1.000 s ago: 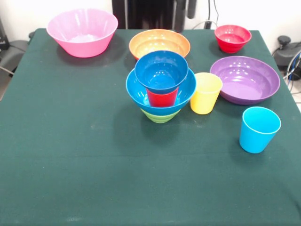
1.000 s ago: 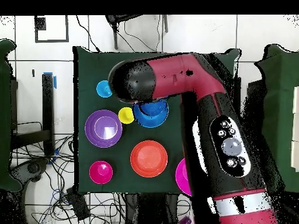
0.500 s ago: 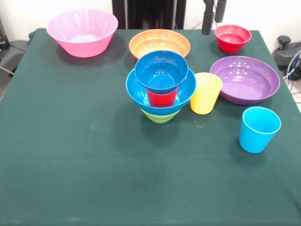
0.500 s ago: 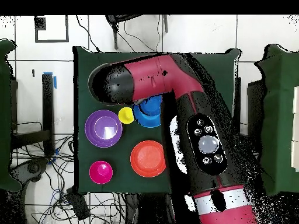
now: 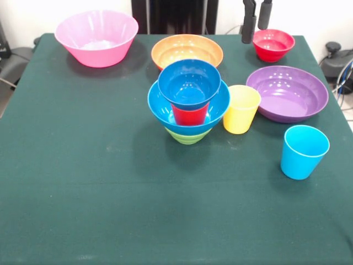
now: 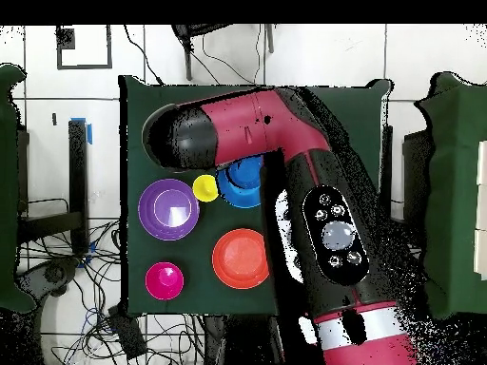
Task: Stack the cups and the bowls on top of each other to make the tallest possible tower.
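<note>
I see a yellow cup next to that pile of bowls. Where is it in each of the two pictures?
Front view: the yellow cup stands right of centre, between the tower and the purple bowl.
Overhead view: the yellow cup is left of centre, just under the arm's edge.
Shared landmark: the purple bowl beside it.

Glossy smooth plastic throughout: tower [image 5: 188,102] of bowls and red cup, yellow cup [image 5: 241,109] just beside it, purple bowl [image 5: 287,93] beyond that cup. Matt dark green cloth over the surface [image 5: 110,193]. Dull black tool [image 5: 257,21], finish unclear.
</note>
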Controlling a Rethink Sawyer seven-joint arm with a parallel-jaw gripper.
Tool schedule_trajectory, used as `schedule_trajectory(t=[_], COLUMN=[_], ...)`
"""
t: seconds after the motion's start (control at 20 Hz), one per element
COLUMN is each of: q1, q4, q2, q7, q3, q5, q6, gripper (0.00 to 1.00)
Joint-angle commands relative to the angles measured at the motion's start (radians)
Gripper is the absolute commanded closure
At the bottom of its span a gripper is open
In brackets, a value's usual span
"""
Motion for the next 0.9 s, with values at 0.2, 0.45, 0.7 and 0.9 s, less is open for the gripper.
schedule_trajectory(t=[0.2,0.45,0.7,0.9], q1=[0.033,0.055,0.055,0.073], q4=[-0.003,-0.051,-0.098,-0.166], q2=[0.091,0.123,0.152,0.197], q7=[0.204,0.221,0.202,0.215], q3=[-0.065,-0.075,-0.088,-0.098], q5=[-0.019,-0.016,-0.023,-0.022], q6=[-0.091,-0.111,-0.137,-0.146], gripper=[0.0,0.0,0.0,0.0])
